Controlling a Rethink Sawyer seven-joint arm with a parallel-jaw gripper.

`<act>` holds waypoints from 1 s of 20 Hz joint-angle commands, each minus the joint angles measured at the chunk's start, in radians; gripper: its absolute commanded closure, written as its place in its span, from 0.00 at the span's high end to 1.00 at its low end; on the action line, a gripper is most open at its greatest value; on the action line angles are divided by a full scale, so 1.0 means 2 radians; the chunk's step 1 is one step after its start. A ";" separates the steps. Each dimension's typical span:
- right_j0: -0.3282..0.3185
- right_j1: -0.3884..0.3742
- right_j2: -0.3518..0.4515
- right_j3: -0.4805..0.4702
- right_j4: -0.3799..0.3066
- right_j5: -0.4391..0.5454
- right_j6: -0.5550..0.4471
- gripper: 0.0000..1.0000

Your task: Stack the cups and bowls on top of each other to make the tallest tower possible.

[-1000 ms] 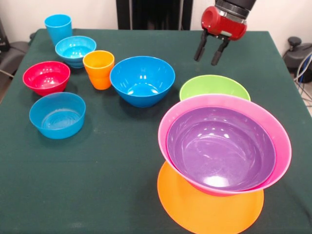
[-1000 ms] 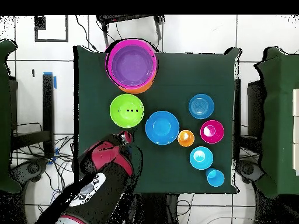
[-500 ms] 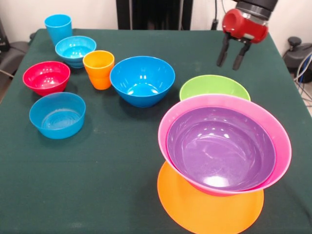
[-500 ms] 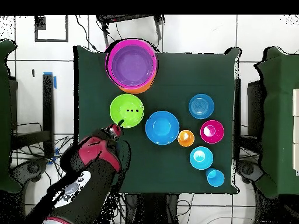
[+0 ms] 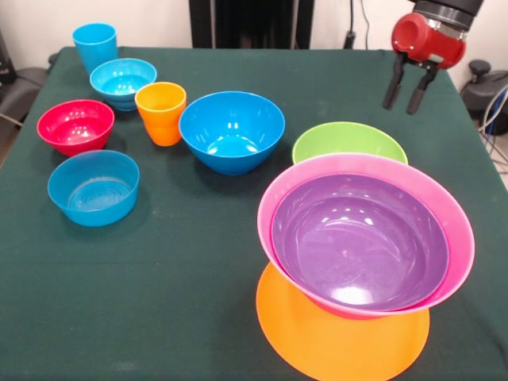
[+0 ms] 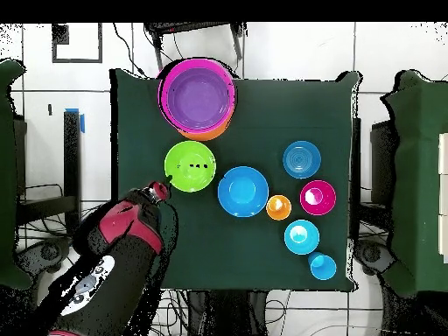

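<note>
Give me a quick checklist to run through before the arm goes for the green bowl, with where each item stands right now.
1. Claw open and empty: ok, its two fingers hang apart with nothing between them.
2. Green bowl upright and free on the table: ok, nothing sits in it, though the pink bowl hides its near side in the front view.
3. Claw lined up over the green bowl: not ok, it hovers off to one side, past the rim.
4. Tower ready to receive: ok, the purple bowl sits nested in the pink one on the orange base, empty.
5. Tower level: cannot tell, the pink and purple bowls look tipped toward the camera.
</note>
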 commanded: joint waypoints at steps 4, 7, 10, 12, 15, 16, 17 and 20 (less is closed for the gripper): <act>-0.006 0.046 0.057 -0.053 -0.001 0.032 0.057 1.00; -0.006 0.055 0.054 -0.060 -0.001 0.025 0.060 1.00; -0.004 0.067 0.051 -0.068 0.000 0.016 0.064 1.00; -0.003 0.072 0.050 -0.071 0.001 0.013 0.067 1.00; 0.004 0.085 0.042 -0.084 0.008 0.009 0.074 1.00; 0.006 0.088 0.038 -0.087 0.009 0.009 0.076 1.00; 0.008 0.091 0.036 -0.090 0.011 0.007 0.078 1.00; 0.005 0.093 0.039 -0.090 0.010 0.003 0.078 1.00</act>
